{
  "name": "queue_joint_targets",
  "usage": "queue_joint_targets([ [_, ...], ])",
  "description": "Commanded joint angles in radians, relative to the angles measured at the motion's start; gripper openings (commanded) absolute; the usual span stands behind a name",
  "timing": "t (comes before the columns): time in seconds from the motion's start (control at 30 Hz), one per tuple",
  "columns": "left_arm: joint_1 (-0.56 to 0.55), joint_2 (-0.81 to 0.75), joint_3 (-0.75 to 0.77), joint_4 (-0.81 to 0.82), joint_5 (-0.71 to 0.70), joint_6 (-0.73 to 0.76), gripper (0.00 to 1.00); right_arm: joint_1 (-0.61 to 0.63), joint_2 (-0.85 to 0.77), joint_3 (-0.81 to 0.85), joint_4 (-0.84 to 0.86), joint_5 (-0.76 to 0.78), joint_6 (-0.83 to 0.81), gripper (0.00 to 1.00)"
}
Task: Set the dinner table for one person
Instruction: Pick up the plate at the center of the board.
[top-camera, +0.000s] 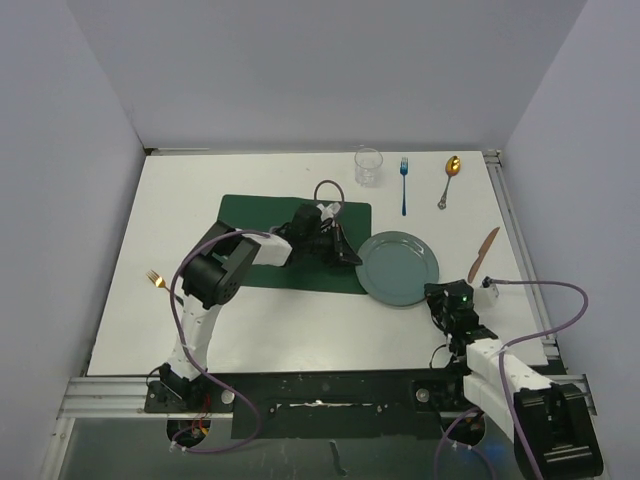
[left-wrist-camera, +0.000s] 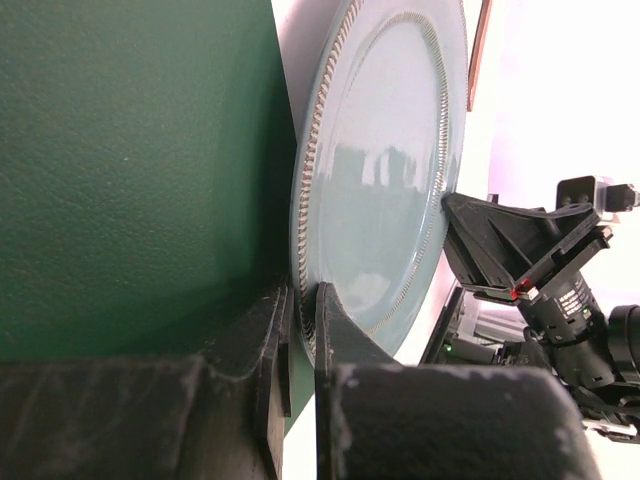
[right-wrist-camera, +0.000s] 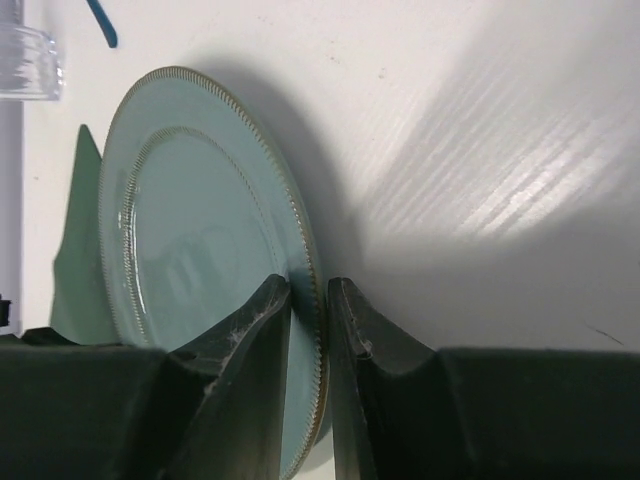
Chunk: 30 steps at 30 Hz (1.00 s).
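Note:
A teal plate (top-camera: 398, 267) lies on the white dinner table (top-camera: 250, 330), its left edge over the dark green placemat (top-camera: 280, 215). My left gripper (top-camera: 346, 256) is shut on the plate's left rim. In the left wrist view its jaws (left-wrist-camera: 303, 330) pinch the beaded edge of the plate (left-wrist-camera: 390, 180) beside the placemat (left-wrist-camera: 130, 170). My right gripper (top-camera: 438, 296) is at the plate's near right rim. In the right wrist view its jaws (right-wrist-camera: 312, 310) close on the rim of the plate (right-wrist-camera: 190, 230), one finger over the face, one outside.
At the back stand a clear glass (top-camera: 368, 166), a blue fork (top-camera: 404, 185) and a gold spoon (top-camera: 448, 180). A copper knife (top-camera: 483, 255) lies right of the plate. A gold fork (top-camera: 155, 279) lies at the left, beside the left arm. A metal rail (top-camera: 520, 250) borders the right.

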Motion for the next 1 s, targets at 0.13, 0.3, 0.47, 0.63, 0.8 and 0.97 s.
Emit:
queue_joint_targets([
  [0.13,-0.017,-0.068,-0.006,0.000,0.023,0.062,0.00,-0.041,0.196,-0.012,0.248,-0.188,0.057,0.00],
  [0.3,-0.016,-0.058,-0.009,0.002,0.019,0.057,0.00,-0.070,0.344,0.067,0.237,-0.226,0.009,0.11],
  [0.47,-0.015,-0.057,-0.010,0.000,0.018,0.058,0.00,-0.173,0.577,0.087,0.462,-0.428,-0.061,0.27],
  [0.63,-0.013,-0.057,-0.008,-0.012,0.017,0.066,0.00,-0.296,1.001,0.064,0.940,-0.703,0.035,0.38],
  [0.8,-0.008,-0.051,-0.003,-0.031,0.014,0.076,0.00,-0.353,1.422,0.073,1.546,-0.870,0.235,0.38],
  [0.97,-0.007,-0.036,0.009,-0.033,0.013,0.075,0.00,-0.372,1.309,0.121,1.310,-0.890,0.132,0.37],
])
